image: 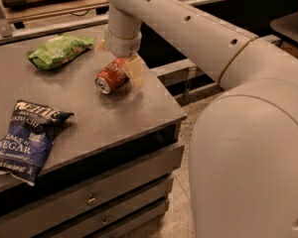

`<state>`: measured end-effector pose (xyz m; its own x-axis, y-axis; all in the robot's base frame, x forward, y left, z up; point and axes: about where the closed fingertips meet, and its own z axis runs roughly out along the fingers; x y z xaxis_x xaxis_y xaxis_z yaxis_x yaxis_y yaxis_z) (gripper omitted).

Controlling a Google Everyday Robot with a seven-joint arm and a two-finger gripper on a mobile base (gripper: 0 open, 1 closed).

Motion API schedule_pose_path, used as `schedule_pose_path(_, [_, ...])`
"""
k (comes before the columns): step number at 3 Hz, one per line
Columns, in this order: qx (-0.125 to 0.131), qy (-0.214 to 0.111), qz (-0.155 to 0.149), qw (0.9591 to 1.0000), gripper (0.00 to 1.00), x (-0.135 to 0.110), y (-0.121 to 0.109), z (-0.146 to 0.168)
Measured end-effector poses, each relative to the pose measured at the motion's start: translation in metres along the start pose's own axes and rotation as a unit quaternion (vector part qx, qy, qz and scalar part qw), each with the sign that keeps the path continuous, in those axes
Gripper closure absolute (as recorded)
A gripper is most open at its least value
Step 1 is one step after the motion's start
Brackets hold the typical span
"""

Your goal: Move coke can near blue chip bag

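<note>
As seen from above and to the right, one grey table is recorded, with drawers set in its front.

Can: red, laid on its side on the table's far right part, silver end turned toward the front left. It is placed well apart from the blue bag, with bare tabletop between.

Blue bag: dark navy, crinkled, white lettering; laid flat at the table's near left edge, its lower corner hung slightly over the edge.

Green bag: crumpled, laid at the far left, near the can but not touching it.

Gripper: held low over the can's far end, at the tip of the white arm reached in from the right. Its pale fingers are kept apart, one seen just beside the can's right side, the other behind the can on the left. Whether the can is touched cannot be told; it is not clamped.
</note>
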<state>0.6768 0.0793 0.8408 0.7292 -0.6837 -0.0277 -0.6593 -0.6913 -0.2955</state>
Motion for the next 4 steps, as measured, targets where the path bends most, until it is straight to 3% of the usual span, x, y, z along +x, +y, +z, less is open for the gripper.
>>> schedule_pose_path(2, [0.027,0.017,0.022,0.9992,0.52,0.029,-0.006,-0.006])
schedule_pose_path(3, [0.054,-0.018,0.023,0.9982,0.75,0.030,-0.005,-0.027])
schedule_pose_path(4, [0.083,-0.075,0.013,0.9936,0.97,0.015,-0.003,-0.052])
